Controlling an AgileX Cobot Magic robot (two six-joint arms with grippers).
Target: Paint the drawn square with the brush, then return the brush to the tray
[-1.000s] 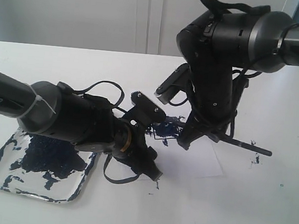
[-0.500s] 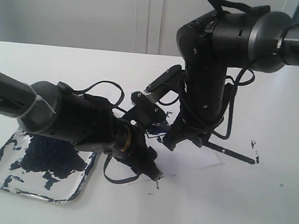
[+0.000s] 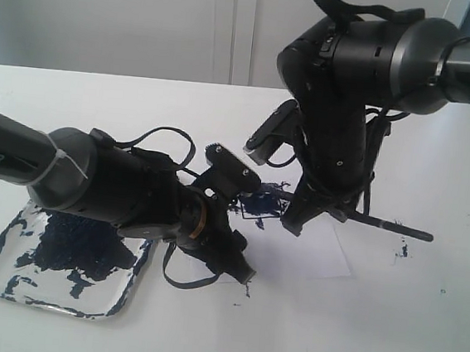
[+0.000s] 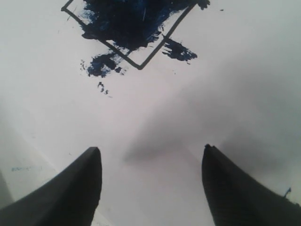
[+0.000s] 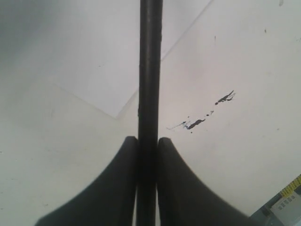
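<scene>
The drawn square (image 4: 129, 30) is a black outline on the white paper (image 3: 311, 254), its inside thickly daubed blue-black, with smears spilling past its edges; its paint patch (image 3: 262, 204) lies between the two arms. My right gripper (image 5: 148, 141) is shut on the brush (image 5: 150, 70), whose black handle (image 3: 392, 229) sticks out to the right, low over the paper. The brush tip is hidden behind the arm. My left gripper (image 4: 150, 153) is open, its fingertips (image 4: 87, 169) resting on or just above the paper near the square. The tray (image 3: 119, 302) sits at front left.
Dark paint specks (image 3: 400, 250) dot the white table to the right of the paper, and more specks (image 5: 202, 120) appear in the right wrist view. A white wall (image 3: 150, 18) rises behind the table's far edge.
The right arm swung the brush left over the square half a second ago, then back right to about where it was a second ago. The left arm has stayed still.
</scene>
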